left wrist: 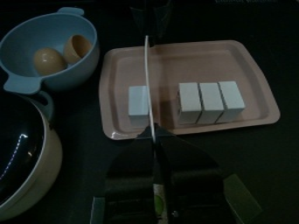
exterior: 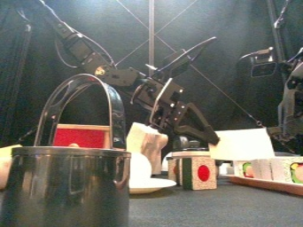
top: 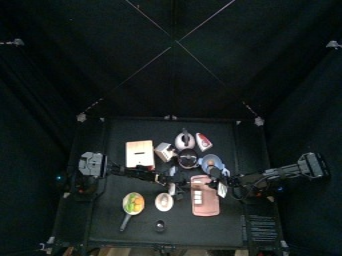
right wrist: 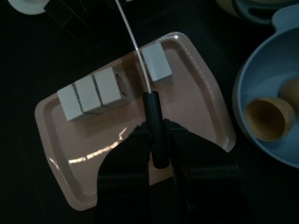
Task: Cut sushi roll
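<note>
On the pink tray [left wrist: 251, 66] [right wrist: 70, 166] [top: 203, 205] the sushi roll lies cut into white pieces. One piece [left wrist: 138, 101] [right wrist: 156, 61] sits apart from a row of three [left wrist: 211, 98] [right wrist: 93, 92]. The knife [left wrist: 146, 79] [right wrist: 131, 44] lies across the tray in the gap between them. Its thin blade runs out from my left gripper [left wrist: 153, 162], whose jaws are closed on it. Its black handle sits in my right gripper [right wrist: 152, 131], also shut. The two grippers face each other across the tray.
A blue bowl [left wrist: 47, 52] [right wrist: 274, 96] with egg-like pieces stands just beside the tray. A small steel pot [exterior: 66, 186] [left wrist: 17, 166] stands near the front left. A white dish [exterior: 148, 184], a red-centred block [exterior: 198, 171] and a frying pan [top: 131, 205] crowd the table.
</note>
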Robot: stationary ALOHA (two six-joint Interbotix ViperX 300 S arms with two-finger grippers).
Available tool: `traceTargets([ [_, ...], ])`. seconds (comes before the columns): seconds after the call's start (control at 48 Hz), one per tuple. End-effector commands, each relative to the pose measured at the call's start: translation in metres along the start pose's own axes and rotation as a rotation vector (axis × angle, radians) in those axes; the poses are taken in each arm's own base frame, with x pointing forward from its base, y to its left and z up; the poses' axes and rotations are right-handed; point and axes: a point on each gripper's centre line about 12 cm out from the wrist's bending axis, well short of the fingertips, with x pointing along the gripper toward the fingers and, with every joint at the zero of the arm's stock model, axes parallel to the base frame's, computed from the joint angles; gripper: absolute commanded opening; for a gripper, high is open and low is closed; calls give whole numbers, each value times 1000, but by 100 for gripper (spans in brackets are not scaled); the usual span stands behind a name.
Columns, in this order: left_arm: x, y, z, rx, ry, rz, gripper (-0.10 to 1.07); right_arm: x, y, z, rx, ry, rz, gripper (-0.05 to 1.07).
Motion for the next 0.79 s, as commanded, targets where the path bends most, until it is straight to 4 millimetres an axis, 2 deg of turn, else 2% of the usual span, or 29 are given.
traceTargets([
  [0.0, -8, -14, 20, 19, -48, -25, 32, -3, 7, 5, 0, -13, 25, 37],
  [0.125, -10, -30, 24, 32, -57, -55, 32, -5, 19, -1, -34, 3, 66, 37],
  [0.312, -11, -49, 25, 48, -61, -90, 32, -7, 26, -3, -44, 11, 93, 37],
  [0.771, -7, -57, 15, 35, -38, -101, 32, -4, 31, -10, -31, 43, 109, 37],
])
